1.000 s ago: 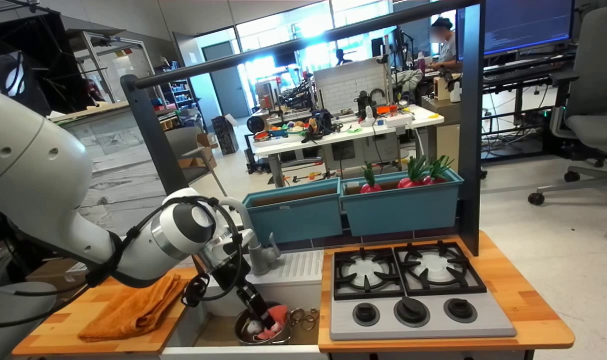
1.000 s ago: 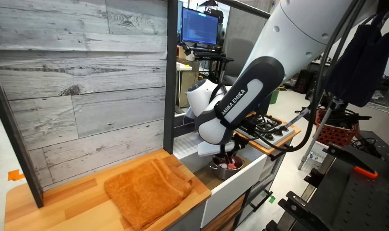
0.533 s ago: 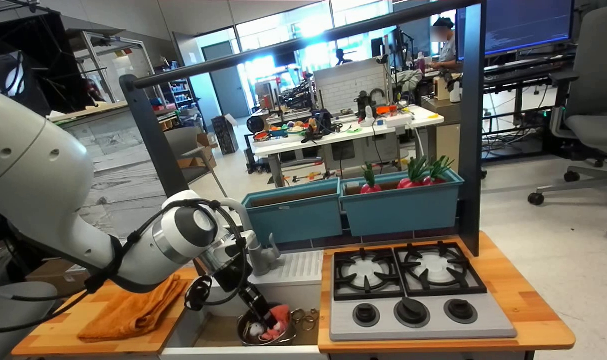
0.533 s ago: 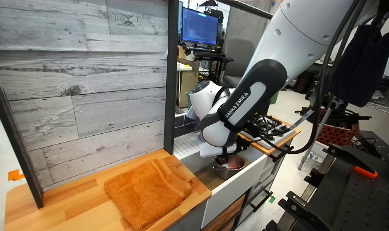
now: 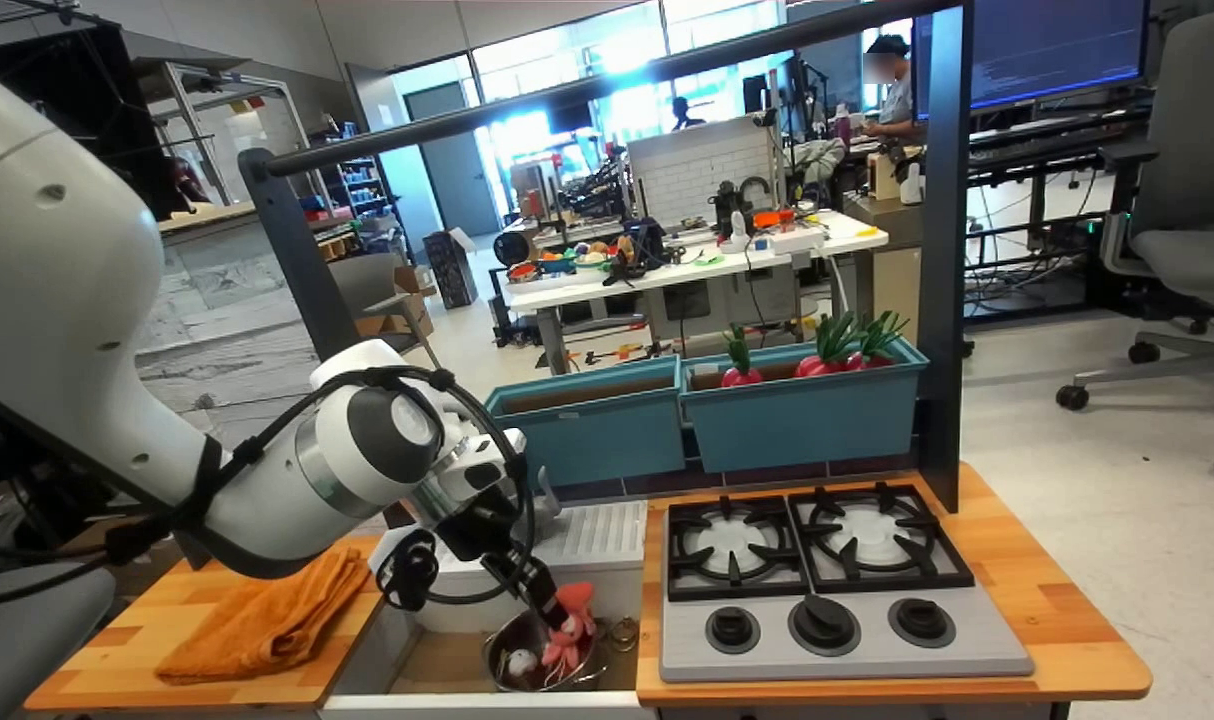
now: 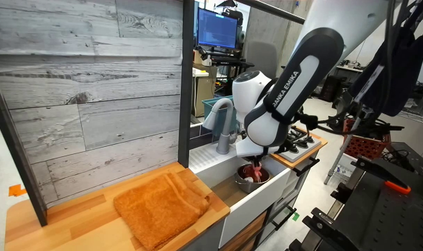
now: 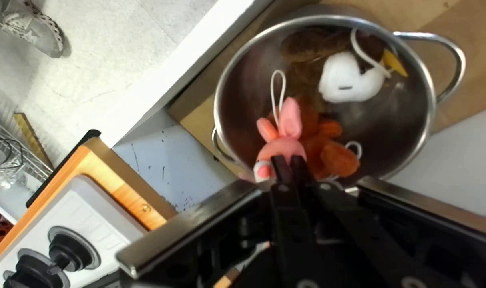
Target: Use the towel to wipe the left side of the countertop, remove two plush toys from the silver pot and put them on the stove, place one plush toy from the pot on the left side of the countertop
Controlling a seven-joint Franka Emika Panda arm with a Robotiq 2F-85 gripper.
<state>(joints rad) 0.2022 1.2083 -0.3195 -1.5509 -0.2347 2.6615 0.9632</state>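
My gripper is shut on the head of a pink-red plush toy. In both exterior views the toy hangs from the fingertips at the silver pot's mouth, its lower part still within the rim. The silver pot stands in the sink. Inside it, in the wrist view, lie an orange-brown toy beside the pink one, a dark brown lump and a white toy. The orange towel lies folded on the left countertop. The stove is right of the sink.
The sink's white front wall stands beside the pot. A grey faucet rises behind the sink. Metal rings lie in the sink by the pot. Teal planters stand behind, with a dark post at the right.
My gripper has moved up and toward the stove, raising the pink toy out of the heap in the pot. The pot has shifted slightly toward the stove. The towel has not moved.
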